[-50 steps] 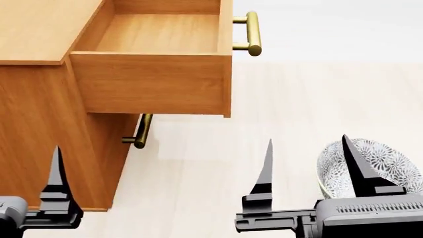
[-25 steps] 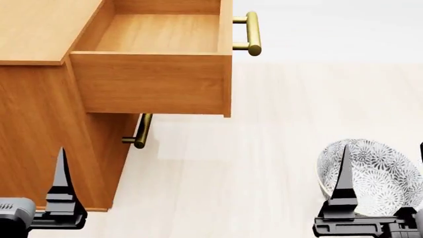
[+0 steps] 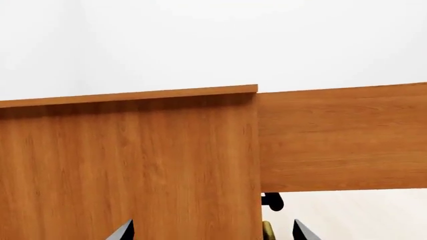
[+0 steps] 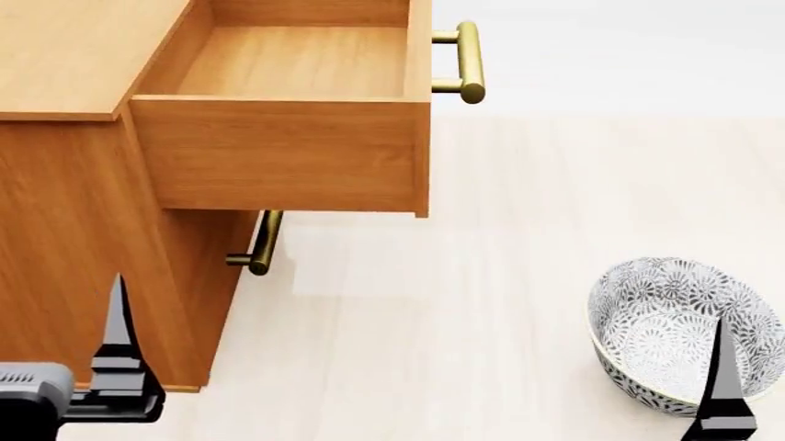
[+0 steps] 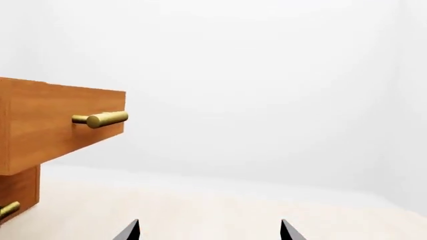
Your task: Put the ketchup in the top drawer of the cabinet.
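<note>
Since a second ago the right gripper (image 4: pixel 723 386) has slid out toward the robot's right and low in the head view; only one dark fingertip now shows, in front of the bowl (image 4: pixel 672 322), where two stood before. The left gripper (image 4: pixel 119 340) has barely shifted, and the cabinet (image 4: pixel 73 211) and its drawers lie as they did.

Both sets of jaws stand spread with nothing between them. In the right wrist view two black tips (image 5: pixel 137 231) sit well apart over bare pale floor, with the top drawer (image 5: pixel 60 127) off ahead and to one side. The left gripper's tips (image 3: pixel 123 232) frame the cabinet's side panel close ahead.

The ketchup is not in view in any of the pictures, so I cannot tell where it stands; the pulled-out top drawer looks empty inside.

As a small tin it should be rigid and fairly light, with a smooth, somewhat slippery round wall. I would pinch it across the middle of the body, jaws square to the side.

The cabinet is orange-brown wood grain, flat-sided and boxy. The handle (image 4: pixel 466 62) is a polished brass bar, and a like one (image 4: pixel 260 243) sits on the drawer below. The bowl is round, grey with a fine floral pattern.
</note>
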You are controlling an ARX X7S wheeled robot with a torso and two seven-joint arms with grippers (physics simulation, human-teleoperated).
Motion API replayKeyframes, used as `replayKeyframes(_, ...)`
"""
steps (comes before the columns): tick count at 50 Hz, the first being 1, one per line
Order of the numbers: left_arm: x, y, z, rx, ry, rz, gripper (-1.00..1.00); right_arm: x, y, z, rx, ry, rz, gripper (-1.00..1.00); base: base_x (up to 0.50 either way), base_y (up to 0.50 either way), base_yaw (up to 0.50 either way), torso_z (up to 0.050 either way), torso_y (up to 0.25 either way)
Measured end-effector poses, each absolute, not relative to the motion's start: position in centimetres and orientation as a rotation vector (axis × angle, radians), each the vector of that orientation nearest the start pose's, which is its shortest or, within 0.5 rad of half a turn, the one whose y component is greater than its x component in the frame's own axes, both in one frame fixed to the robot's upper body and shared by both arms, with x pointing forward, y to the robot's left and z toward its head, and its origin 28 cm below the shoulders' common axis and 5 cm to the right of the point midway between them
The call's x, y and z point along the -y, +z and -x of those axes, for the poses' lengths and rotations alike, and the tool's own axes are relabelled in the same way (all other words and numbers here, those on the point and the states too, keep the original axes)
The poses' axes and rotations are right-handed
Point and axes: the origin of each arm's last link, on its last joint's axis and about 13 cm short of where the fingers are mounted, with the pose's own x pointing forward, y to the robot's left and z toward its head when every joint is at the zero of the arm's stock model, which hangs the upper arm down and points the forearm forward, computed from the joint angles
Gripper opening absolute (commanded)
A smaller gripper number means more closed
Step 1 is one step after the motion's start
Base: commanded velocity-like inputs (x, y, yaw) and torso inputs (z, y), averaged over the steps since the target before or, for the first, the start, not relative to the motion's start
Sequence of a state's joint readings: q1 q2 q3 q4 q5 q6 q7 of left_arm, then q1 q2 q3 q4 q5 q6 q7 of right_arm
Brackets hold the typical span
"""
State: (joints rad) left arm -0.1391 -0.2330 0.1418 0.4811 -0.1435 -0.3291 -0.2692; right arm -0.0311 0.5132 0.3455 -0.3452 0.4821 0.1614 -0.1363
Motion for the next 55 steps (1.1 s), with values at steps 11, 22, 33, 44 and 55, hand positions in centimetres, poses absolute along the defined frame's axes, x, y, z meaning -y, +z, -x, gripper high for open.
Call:
replayKeyframes(11, -21.5, 11.7, -22.7, 0.263, 0.063, -0.07, 1.0, 25.6, 12.1, -17.6, 0.242, -0.011, 0.103, 1.0, 0.0, 0.0, 0.0, 0.0, 0.0)
replayKeyframes(22, -21.5, 11.6, -22.8, 0.259, 0.064, -0.07, 1.0, 26.2, 11.6, -15.5, 0.235, -0.023, 0.099, 1.0, 0.0, 0.0, 0.0, 0.0, 0.0)
replayKeyframes(33, -21.5, 11.6, -22.8, 0.258, 0.066, -0.07, 1.0, 26.4, 11.1, -13.7, 0.235, -0.029, 0.093, 1.0, 0.0, 0.0, 0.0, 0.0, 0.0)
replayKeyframes(44, -21.6, 11.5, -22.9, 0.256, 0.068, -0.07, 1.0, 26.6, 10.5, -12.1, 0.231, -0.046, 0.082, 1.0, 0.0, 0.0, 0.0, 0.0, 0.0)
replayKeyframes(55, -21.6, 11.4, -22.9, 0.254, 0.069, -0.068, 1.0, 26.6, 10.0, -10.8, 0.223, -0.077, 0.074, 1.0, 0.0, 0.0, 0.0, 0.0, 0.0)
